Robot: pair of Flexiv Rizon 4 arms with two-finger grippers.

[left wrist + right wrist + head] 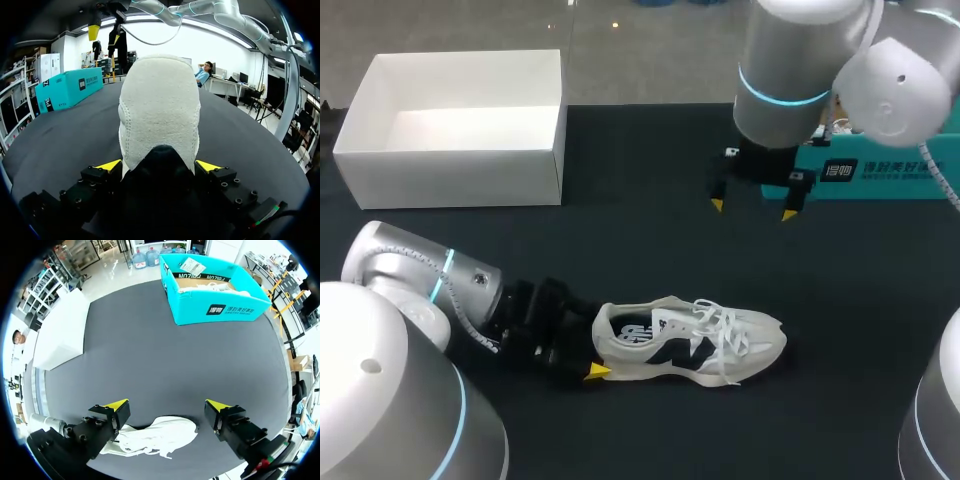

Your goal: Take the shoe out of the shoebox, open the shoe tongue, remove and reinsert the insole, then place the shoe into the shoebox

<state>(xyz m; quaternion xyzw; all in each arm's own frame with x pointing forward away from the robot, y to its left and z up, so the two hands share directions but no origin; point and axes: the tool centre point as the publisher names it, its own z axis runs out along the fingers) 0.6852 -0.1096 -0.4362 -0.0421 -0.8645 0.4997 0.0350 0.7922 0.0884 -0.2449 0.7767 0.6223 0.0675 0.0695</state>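
A white sneaker (690, 340) with dark side panels and white laces lies on its sole on the black table, toe to the right. My left gripper (598, 345) sits at the heel with a yellow tip on each side. In the left wrist view both tips press the cream heel (160, 110), so my left gripper (159, 165) is shut on the shoe. My right gripper (752, 209) hangs open and empty above the table, behind the shoe. From the right wrist, the shoe (155, 437) shows far below, under the wide gap of that gripper (166, 405).
The open white shoebox (460, 130) stands at the back left with nothing in it. A teal box (880, 170) lies at the back right, behind my right arm. Bare black tabletop (620, 250) lies between the shoebox and the shoe.
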